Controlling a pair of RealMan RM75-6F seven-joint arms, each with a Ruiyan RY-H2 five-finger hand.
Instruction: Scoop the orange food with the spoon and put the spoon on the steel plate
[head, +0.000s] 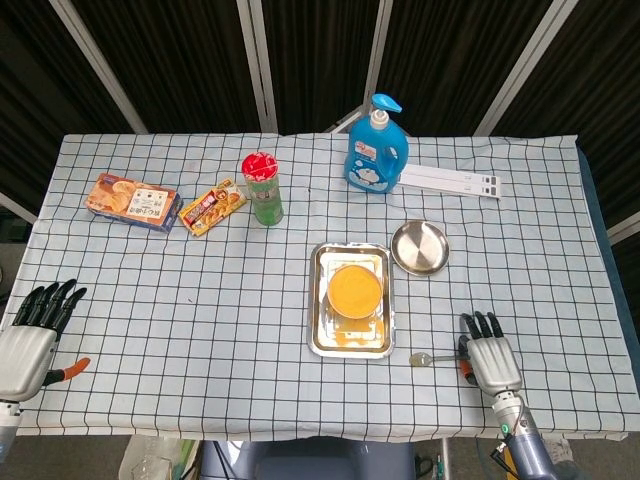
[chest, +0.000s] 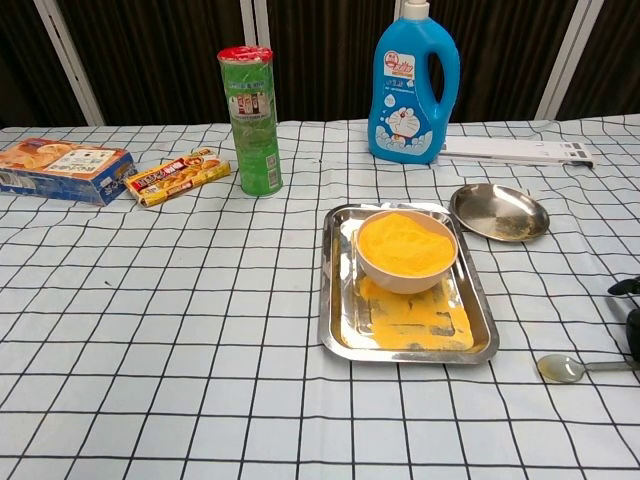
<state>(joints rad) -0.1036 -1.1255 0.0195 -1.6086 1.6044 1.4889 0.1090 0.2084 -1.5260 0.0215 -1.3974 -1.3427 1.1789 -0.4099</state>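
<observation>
A bowl of orange food (head: 355, 290) (chest: 405, 247) sits in a rectangular steel tray (head: 322, 335) (chest: 336, 320), with orange powder spilled on the tray floor. The round steel plate (head: 419, 247) (chest: 498, 211) lies just right of the tray's far end. The spoon (head: 428, 357) (chest: 565, 367) lies on the cloth right of the tray's near corner. My right hand (head: 490, 354) rests at the spoon's handle end, fingers extended and apart, holding nothing; the chest view shows only its dark fingertips (chest: 630, 305) at the right edge. My left hand (head: 30, 336) hovers open at the table's near left corner.
A blue detergent bottle (head: 376, 143) (chest: 413, 85) and a white strip (head: 450, 181) stand at the back. A green canister (head: 263, 187) (chest: 250, 118), a snack bar pack (head: 213, 207) (chest: 176, 175) and a biscuit box (head: 132, 202) (chest: 60, 168) sit at the back left.
</observation>
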